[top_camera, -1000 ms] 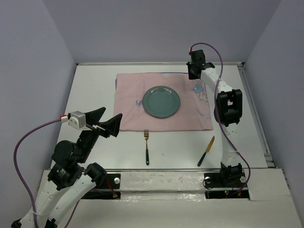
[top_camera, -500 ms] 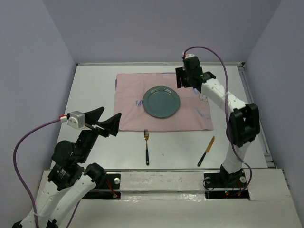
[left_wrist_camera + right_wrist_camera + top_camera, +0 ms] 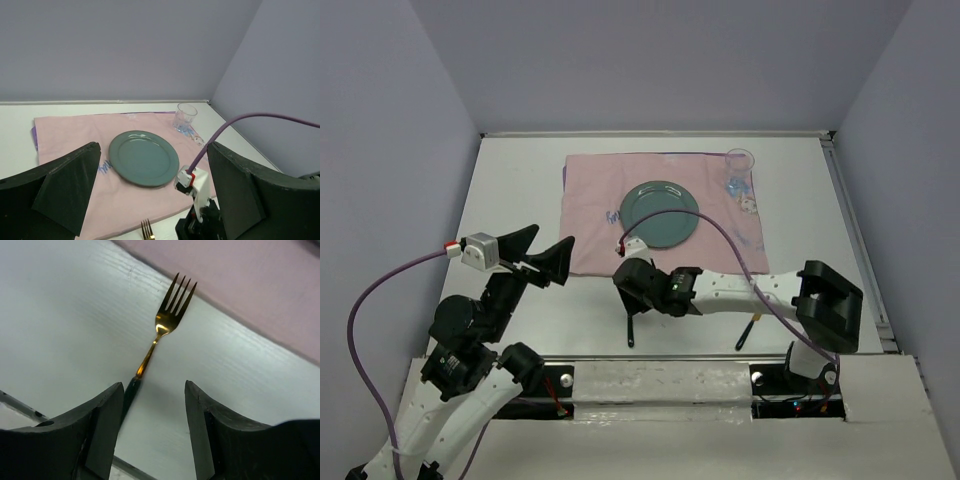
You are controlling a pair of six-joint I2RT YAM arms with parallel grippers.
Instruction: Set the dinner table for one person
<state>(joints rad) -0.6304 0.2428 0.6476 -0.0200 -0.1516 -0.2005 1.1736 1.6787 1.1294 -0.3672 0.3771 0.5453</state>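
Observation:
The dinner table (image 3: 520,180) is a white tabletop. On it lies a pink cloth (image 3: 590,215) with a green plate (image 3: 660,213) in the middle and a clear glass (image 3: 741,160) upright at its far right corner. A gold fork with a dark handle (image 3: 630,330) lies in front of the cloth. My right gripper (image 3: 633,292) hangs open low over the fork. In the right wrist view the fork (image 3: 165,325) points up between the fingers of the gripper (image 3: 152,430), with its handle running under the left finger (image 3: 100,430). My left gripper (image 3: 545,258) is open and empty, raised at the near left.
A knife (image 3: 744,336) lies near the front right, partly hidden by my right arm. The left wrist view shows the plate (image 3: 144,157), the glass (image 3: 185,117), the cloth (image 3: 70,135), the fork's tines (image 3: 147,229) and the left gripper (image 3: 153,150) open. The table's front edge is close in front of the fork.
My right arm has swung from the cloth's far right corner down to the fork at the front. The glass now shows standing at that corner. The left arm has not moved.

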